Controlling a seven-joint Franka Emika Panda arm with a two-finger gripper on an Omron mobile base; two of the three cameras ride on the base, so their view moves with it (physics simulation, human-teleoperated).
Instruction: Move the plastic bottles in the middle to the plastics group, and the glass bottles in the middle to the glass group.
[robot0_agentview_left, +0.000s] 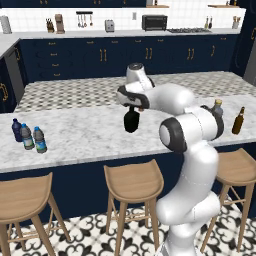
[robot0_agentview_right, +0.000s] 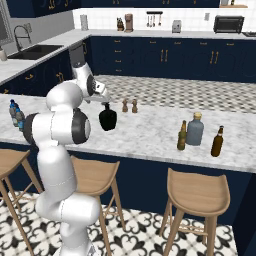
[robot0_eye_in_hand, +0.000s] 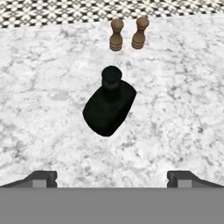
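above the marble counter (robot0_eye_in_hand: 183, 113) the gripper (robot0_eye_in_hand: 111, 177) hangs with its fingers spread fully wide, holding nothing. below it the squat black bottle (robot0_eye_in_hand: 108, 107) stands upright on the counter, near two small brown shakers (robot0_eye_in_hand: 116, 35).

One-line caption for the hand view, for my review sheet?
Open gripper hovers above the squat black bottle standing on the marble counter, two brown shakers behind it.

The arm's white forearm (robot0_agentview_left: 200, 122) covers most of the grey-blue bottle (robot0_agentview_left: 217, 107) in the left base view, while the robot's shoulder (robot0_agentview_right: 62, 125) partly hides the plastic bottles (robot0_agentview_right: 15, 114) in the right base view.
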